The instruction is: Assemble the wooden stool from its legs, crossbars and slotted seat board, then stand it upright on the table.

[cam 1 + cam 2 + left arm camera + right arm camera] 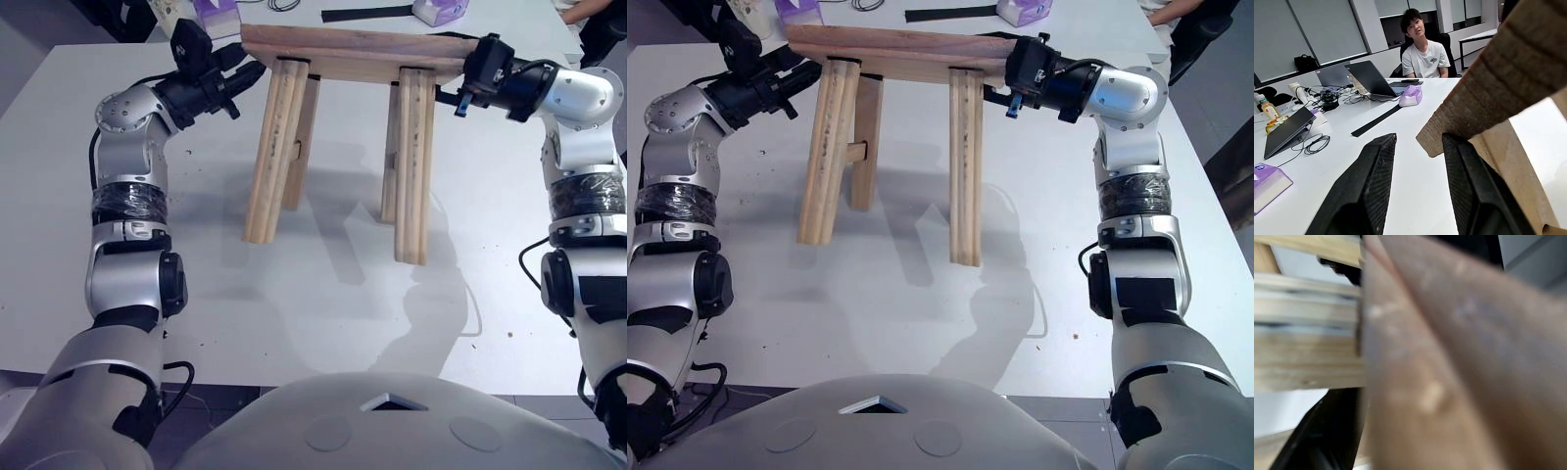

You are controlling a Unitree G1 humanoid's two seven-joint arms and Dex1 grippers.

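The pale wooden four-legged stool (269, 157) is held tilted over the white bench (323, 313). The left pincer (247, 74), fingers parted, is empty beside one end of the brown seat board (353, 44). The right pincer (457, 98) holds the other end. Best to set the stool down gently on its legs before letting go.

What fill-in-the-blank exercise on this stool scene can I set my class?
The stool is held ___ over the table. Its seat board rests on ___ legs. The left gripper has its jaws ___ at the board's end.
Missing words: tilted; four; open.
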